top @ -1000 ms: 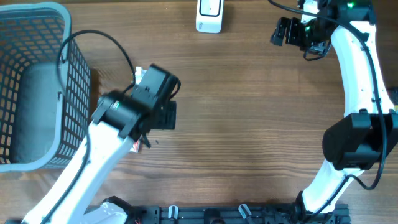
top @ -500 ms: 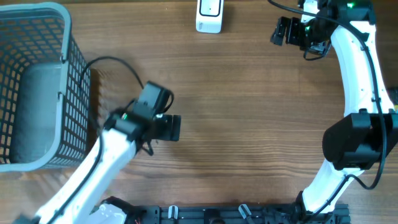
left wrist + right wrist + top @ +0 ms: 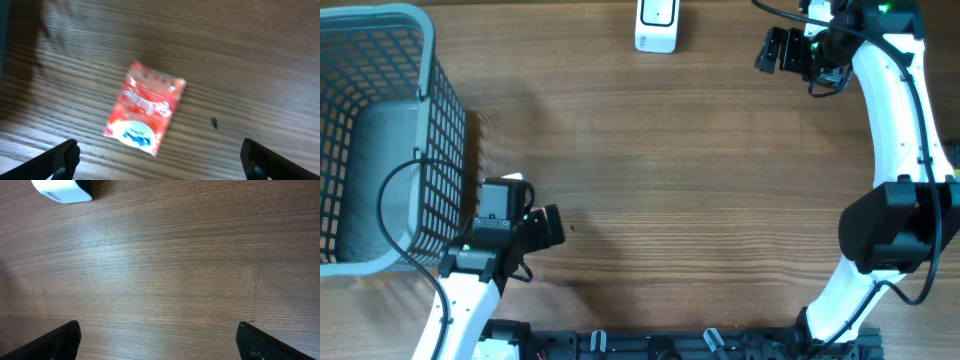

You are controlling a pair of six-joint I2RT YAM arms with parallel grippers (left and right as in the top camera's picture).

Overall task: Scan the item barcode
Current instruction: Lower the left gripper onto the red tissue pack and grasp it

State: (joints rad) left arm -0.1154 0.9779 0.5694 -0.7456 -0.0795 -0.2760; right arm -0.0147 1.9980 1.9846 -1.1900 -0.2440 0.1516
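Observation:
In the left wrist view, a red sachet with white print (image 3: 145, 112) lies flat on the wooden table, a little ahead of my left gripper (image 3: 165, 162). That gripper is open, its black fingertips (image 3: 60, 159) wide apart and empty. From overhead the left gripper (image 3: 548, 226) sits low near the table's front left, and the arm hides the sachet. A white barcode scanner (image 3: 657, 25) stands at the table's far edge; it also shows as the scanner (image 3: 62, 190) in the right wrist view. My right gripper (image 3: 780, 50) hangs open and empty to the right of the scanner, over bare wood.
A grey mesh basket (image 3: 425, 60) fills the left side of the table, right beside the left arm. A small dark speck (image 3: 572, 227) marks the wood just right of the left gripper. Black rails run along the front edge (image 3: 650, 342).
The left arm has drawn back from mid-table toward the front left, close to the basket, with its gripper still open. The right arm has not moved.

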